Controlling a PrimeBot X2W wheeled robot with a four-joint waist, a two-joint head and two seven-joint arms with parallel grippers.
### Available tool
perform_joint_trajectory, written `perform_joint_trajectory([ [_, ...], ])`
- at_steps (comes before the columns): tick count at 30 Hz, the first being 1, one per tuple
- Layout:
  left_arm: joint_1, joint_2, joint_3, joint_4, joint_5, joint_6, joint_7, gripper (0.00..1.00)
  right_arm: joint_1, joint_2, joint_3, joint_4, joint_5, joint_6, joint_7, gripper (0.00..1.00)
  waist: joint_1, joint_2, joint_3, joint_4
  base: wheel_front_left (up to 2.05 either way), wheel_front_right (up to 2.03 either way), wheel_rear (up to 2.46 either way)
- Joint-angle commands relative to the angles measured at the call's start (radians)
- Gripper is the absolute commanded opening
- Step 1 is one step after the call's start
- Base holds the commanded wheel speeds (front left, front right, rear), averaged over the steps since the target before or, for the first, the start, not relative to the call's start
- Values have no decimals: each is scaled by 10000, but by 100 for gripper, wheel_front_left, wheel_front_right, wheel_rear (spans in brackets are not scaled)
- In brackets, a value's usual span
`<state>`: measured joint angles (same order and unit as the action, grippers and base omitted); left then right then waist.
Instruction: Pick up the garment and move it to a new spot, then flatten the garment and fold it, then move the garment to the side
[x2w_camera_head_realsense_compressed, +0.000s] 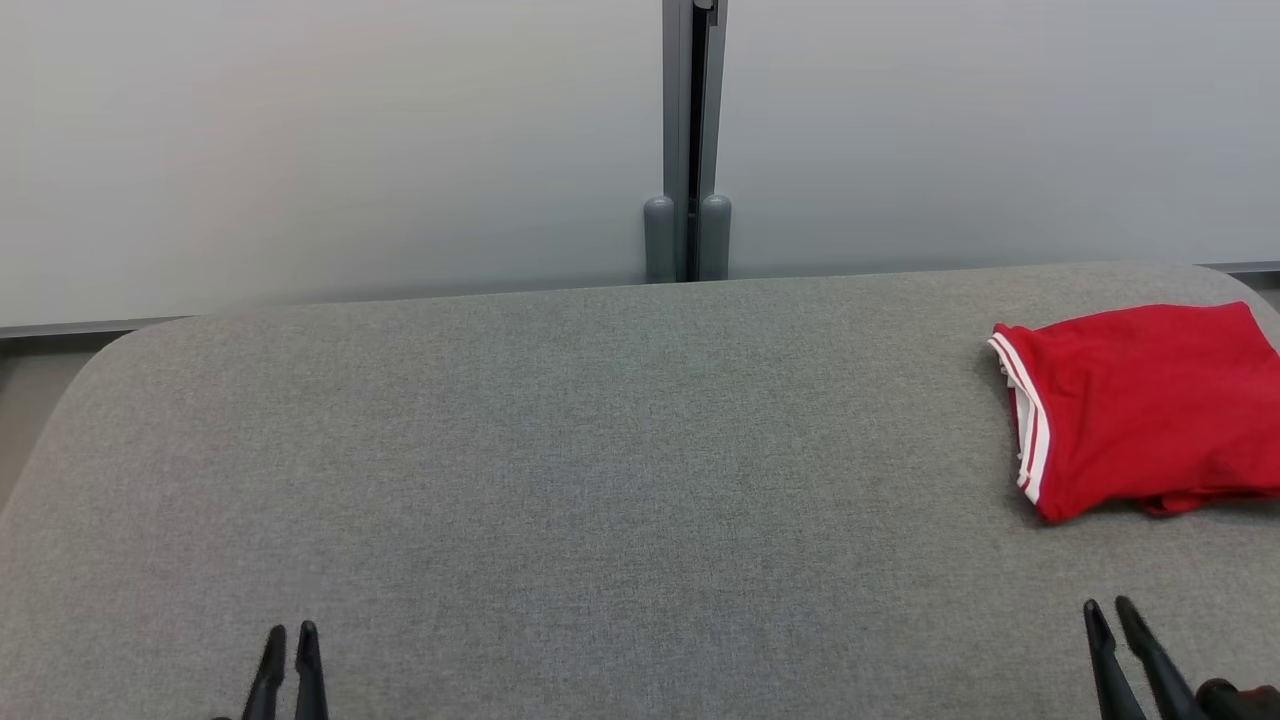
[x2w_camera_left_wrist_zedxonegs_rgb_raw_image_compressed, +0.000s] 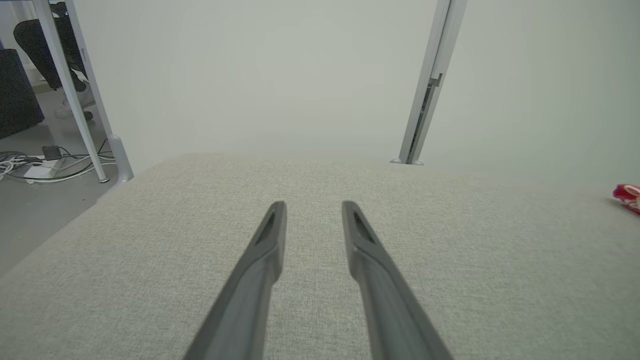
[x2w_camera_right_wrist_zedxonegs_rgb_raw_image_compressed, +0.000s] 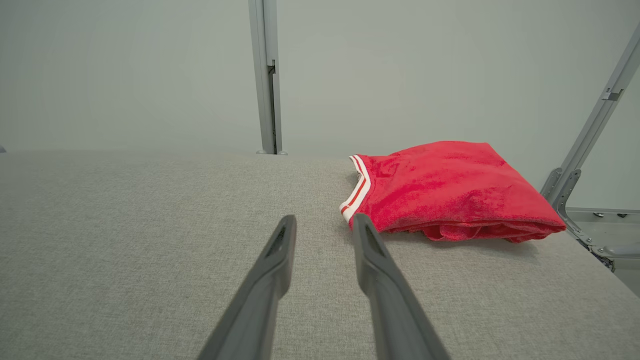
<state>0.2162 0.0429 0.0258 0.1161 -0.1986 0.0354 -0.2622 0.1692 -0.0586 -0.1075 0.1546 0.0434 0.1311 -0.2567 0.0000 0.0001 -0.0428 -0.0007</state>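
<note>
The left claw (x2w_camera_head_realsense_compressed: 292, 628) stands a little open: its two dark fingers run almost side by side with a narrow gap between them, and nothing sits in that gap. In the left wrist view the fingers (x2w_camera_left_wrist_zedxonegs_rgb_raw_image_compressed: 272, 240) reach forward over the grey padded table (x2w_camera_head_realsense_compressed: 600, 450). Their tips do not rest on the fabric.

The right claw (x2w_camera_head_realsense_compressed: 1106, 603) is likewise parted by a small gap and grips nothing. Its fingers (x2w_camera_right_wrist_zedxonegs_rgb_raw_image_compressed: 280, 250) point out across the same grey surface.

The red garment (x2w_camera_head_realsense_compressed: 1140, 410) lies folded into a compact bundle on the table, ahead of the right claw and a little to its right, apart from the fingertips. Its white-striped hem (x2w_camera_right_wrist_zedxonegs_rgb_raw_image_compressed: 356, 192) faces the claw's left side, and the folded edges, stacked in layers, face back toward the claw. From the left claw the garment is well away to the right, at the far right edge of the left wrist view.

Straight ahead of both claws, past the far edge of the table, a pale wall rises with a grey upright post (x2w_camera_head_realsense_compressed: 687, 150). Off to the left claw's left, beyond the table corner, cables (x2w_camera_left_wrist_zedxonegs_rgb_raw_image_compressed: 30, 170) lie on the floor by a person's dark trouser leg (x2w_camera_left_wrist_zedxonegs_rgb_raw_image_compressed: 30, 35).
</note>
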Motion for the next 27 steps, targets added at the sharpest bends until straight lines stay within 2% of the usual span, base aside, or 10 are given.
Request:
perform_joint_trajectory([
  [1, 24, -30, -4, 124, -43, -6, 46, 0, 17, 42, -4, 123, 50, 0, 29, 0, 0, -1, 1, 0, 0, 0, 0],
  [3, 39, -70, -11, 303, -117, -14, 99, 0, 37, 111, -5, 302, 137, 0, 63, 0, 0, -1, 2, 0, 0, 0, 0],
  [15, -518, -41, 141, 465, -2385, -283, 695, 0, -437, 100, -32, 395, 2648, -1, 667, 0, 0, -1, 46, 1, 0, 0, 0],
  [27, -949, -16, 250, 578, -4203, -499, 1158, 0, -800, 90, -25, 452, 4667, -1, 1124, 0, 0, -1, 86, 1, 0, 0, 0],
])
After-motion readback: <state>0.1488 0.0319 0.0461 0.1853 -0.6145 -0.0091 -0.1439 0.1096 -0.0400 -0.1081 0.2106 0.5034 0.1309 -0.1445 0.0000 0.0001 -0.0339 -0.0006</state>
